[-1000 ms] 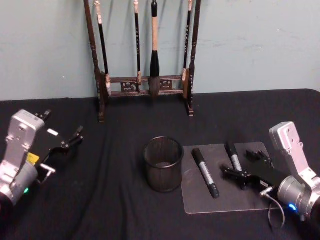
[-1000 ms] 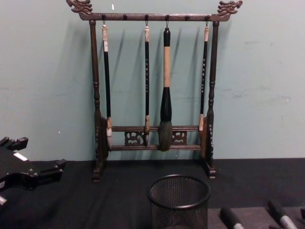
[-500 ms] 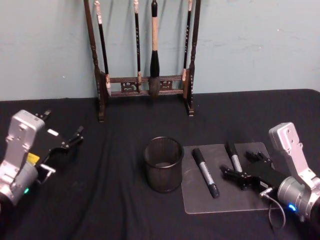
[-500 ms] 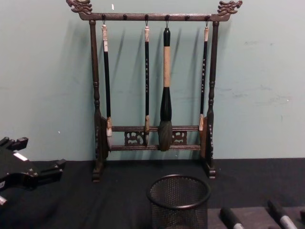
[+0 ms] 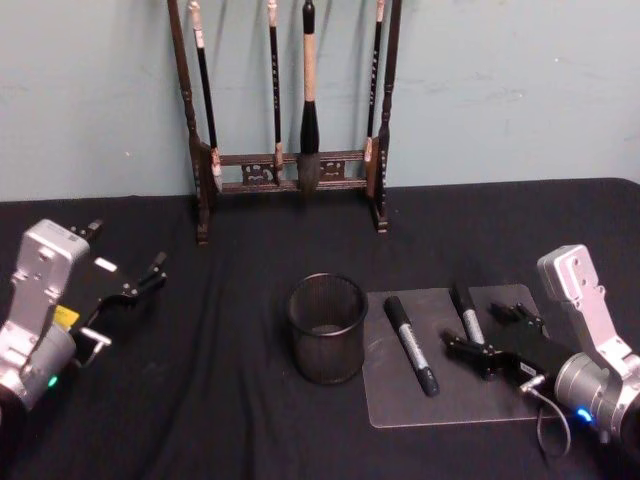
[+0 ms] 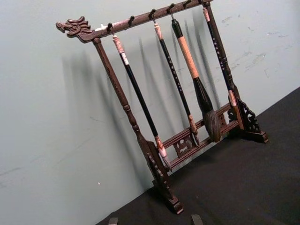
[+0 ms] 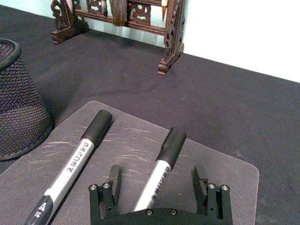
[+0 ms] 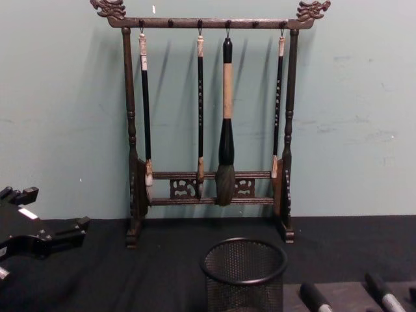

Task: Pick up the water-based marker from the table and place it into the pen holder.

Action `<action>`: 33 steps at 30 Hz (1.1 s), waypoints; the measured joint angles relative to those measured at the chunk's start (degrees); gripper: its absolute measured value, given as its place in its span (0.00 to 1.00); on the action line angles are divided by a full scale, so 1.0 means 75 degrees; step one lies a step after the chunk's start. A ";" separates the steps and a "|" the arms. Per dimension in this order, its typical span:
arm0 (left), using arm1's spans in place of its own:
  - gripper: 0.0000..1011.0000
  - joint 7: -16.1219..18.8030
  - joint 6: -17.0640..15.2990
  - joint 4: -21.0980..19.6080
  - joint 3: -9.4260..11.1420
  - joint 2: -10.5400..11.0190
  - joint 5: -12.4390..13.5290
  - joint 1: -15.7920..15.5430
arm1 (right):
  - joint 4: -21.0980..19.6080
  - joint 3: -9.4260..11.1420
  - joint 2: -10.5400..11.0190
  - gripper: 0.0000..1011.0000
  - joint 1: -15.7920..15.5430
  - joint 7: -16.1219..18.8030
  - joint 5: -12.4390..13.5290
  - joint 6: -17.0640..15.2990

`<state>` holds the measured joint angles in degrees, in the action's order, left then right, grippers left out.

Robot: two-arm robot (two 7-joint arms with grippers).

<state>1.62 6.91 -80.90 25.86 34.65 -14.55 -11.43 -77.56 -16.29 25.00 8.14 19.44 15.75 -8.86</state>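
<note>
**Right end effector straddles one of two markers**

Two black-capped markers lie on one grey mat (image 5: 450, 395) on the black-clothed desk (image 5: 230, 400): the left marker (image 5: 411, 345) just beside the pen holder, the right marker (image 5: 464, 310) just right of the mat's middle. One black mesh pen holder (image 5: 327, 350) stands upright just left of the mat. One wooden brush rack (image 5: 290, 158) at the back carries four hanging calligraphy brushes (image 8: 226, 140).

The right end effector (image 5: 472, 327) sits low over the mat, reaching in from the right, with its fingers spread to either side of the right marker. The left end effector (image 5: 128, 245) hangs at the far left, well apart from the holder, with its fingers also spread and holding nothing.

The right wrist view adds the detail that the right marker's pale barrel runs between the spread fingers (image 7: 112, 176) with a gap on each side. The chest view adds the rack's top bar with its carved ends.
</note>
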 joint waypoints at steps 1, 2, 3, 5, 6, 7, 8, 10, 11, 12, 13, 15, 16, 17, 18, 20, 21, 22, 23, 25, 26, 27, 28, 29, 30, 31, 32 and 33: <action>1.00 0.0000 0.0000 0.0000 0.0000 0.0000 0.0000 0.0000 | -0.0001 -0.0001 0.0000 0.97 0.0000 -0.0001 0.0001 0.0000; 1.00 0.0000 0.0000 0.0000 0.0000 0.0000 0.0000 0.0000 | -0.0001 -0.0001 0.0001 0.97 0.0000 -0.0002 0.0001 -0.0001; 1.00 0.0000 0.0000 0.0000 0.0000 0.0000 0.0000 0.0000 | -0.0002 -0.0003 0.0002 0.94 0.0000 -0.0005 0.0001 -0.0002; 1.00 0.0000 0.0000 0.0000 0.0000 0.0000 0.0000 0.0000 | -0.0003 -0.0004 0.0003 0.90 0.0000 -0.0006 0.0002 -0.0003; 1.00 0.0000 0.0000 0.0000 0.0000 0.0000 0.0000 0.0000 | -0.0005 -0.0006 0.0004 0.88 0.0000 -0.0008 0.0002 -0.0004; 1.00 0.0000 0.0000 0.0000 0.0000 0.0000 0.0000 0.0000 | -0.0005 -0.0007 0.0004 0.85 0.0000 -0.0009 0.0002 -0.0005; 1.00 0.0000 0.0000 0.0000 0.0000 0.0000 0.0000 0.0000 | -0.0006 -0.0007 0.0005 0.84 0.0000 -0.0010 0.0003 -0.0006; 1.00 0.0000 0.0000 0.0000 0.0000 0.0000 0.0000 0.0000 | -0.0007 -0.0009 0.0007 0.78 0.0000 -0.0012 0.0004 -0.0008; 1.00 0.0000 0.0000 0.0000 0.0000 0.0000 0.0000 0.0000 | -0.0008 -0.0010 0.0008 0.71 0.0000 -0.0013 0.0005 -0.0009; 1.00 0.0000 0.0000 0.0000 0.0000 0.0000 0.0000 0.0001 | -0.0009 -0.0010 0.0008 0.70 0.0000 -0.0013 0.0005 -0.0010; 1.00 0.0000 0.0000 0.0000 0.0000 0.0000 0.0000 0.0000 | -0.0009 -0.0010 0.0009 0.68 0.0000 -0.0014 0.0005 -0.0009; 1.00 0.0000 0.0000 0.0000 0.0000 0.0000 0.0000 0.0000 | -0.0011 -0.0010 0.0010 0.60 0.0000 -0.0016 0.0006 -0.0010; 1.00 0.0000 0.0000 0.0000 0.0000 0.0000 0.0000 0.0001 | -0.0011 -0.0010 0.0010 0.58 0.0000 -0.0017 0.0007 -0.0010; 1.00 0.0000 0.0000 0.0000 0.0000 0.0000 0.0000 0.0000 | -0.0012 -0.0010 0.0010 0.54 0.0000 -0.0017 0.0007 -0.0010; 1.00 0.0000 0.0000 0.0000 0.0000 0.0000 0.0000 0.0000 | -0.0012 -0.0010 0.0010 0.52 0.0000 -0.0018 0.0008 -0.0010; 1.00 0.0000 0.0000 0.0000 0.0000 0.0000 0.0000 0.0000 | -0.0012 -0.0010 0.0010 0.44 0.0000 -0.0019 0.0009 -0.0010; 1.00 0.0000 0.0000 0.0000 0.0000 0.0000 0.0000 0.0000 | -0.0012 -0.0010 0.0009 0.41 0.0000 -0.0019 0.0010 -0.0010; 1.00 0.0000 0.0000 0.0001 0.0000 0.0000 0.0000 0.0000 | -0.0012 -0.0010 0.0010 0.39 0.0000 -0.0019 0.0010 -0.0010; 1.00 0.0000 0.0000 0.0000 0.0000 0.0000 0.0000 0.0000 | -0.0012 -0.0010 0.0010 0.38 0.0000 -0.0019 0.0010 -0.0010; 1.00 0.0000 0.0000 0.0000 0.0001 0.0000 0.0000 0.0000 | -0.0012 -0.0010 0.0010 0.30 0.0000 -0.0019 0.0011 -0.0010; 1.00 0.0000 0.0000 0.0000 0.0000 0.0000 0.0000 0.0000 | -0.0012 -0.0010 0.0010 0.25 0.0000 -0.0019 0.0012 -0.0010; 1.00 0.0000 0.0000 0.0000 0.0000 0.0000 0.0000 0.0000 | -0.0012 -0.0010 0.0010 0.24 0.0000 -0.0019 0.0012 -0.0009; 1.00 0.0000 0.0000 0.0000 0.0000 0.0000 0.0000 0.0000 | -0.0012 -0.0010 0.0010 0.22 0.0000 -0.0019 0.0012 -0.0009; 1.00 0.0000 0.0000 0.0000 0.0000 0.0000 0.0000 0.0000 | -0.0012 -0.0010 0.0009 0.19 0.0000 -0.0019 0.0012 -0.0009; 1.00 -0.0001 0.0000 0.0000 0.0000 0.0000 0.0000 0.0000 | -0.0012 -0.0010 0.0010 0.19 0.0000 -0.0019 0.0012 -0.0009; 1.00 0.0000 0.0000 0.0000 0.0000 0.0000 0.0000 0.0000 | -0.0012 -0.0010 0.0010 0.19 0.0000 -0.0019 0.0012 -0.0009; 1.00 0.0000 0.0000 0.0001 0.0000 0.0000 0.0000 0.0000 | -0.0012 -0.0010 0.0010 0.19 0.0000 -0.0019 0.0012 -0.0009; 1.00 -0.0001 0.0000 0.0000 0.0000 0.0000 0.0000 0.0000 | -0.0012 -0.0010 0.0010 0.19 0.0000 -0.0019 0.0012 -0.0009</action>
<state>1.62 6.91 -80.90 25.86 34.65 -14.55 -11.43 -77.65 -16.37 25.07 8.14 19.30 15.84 -8.93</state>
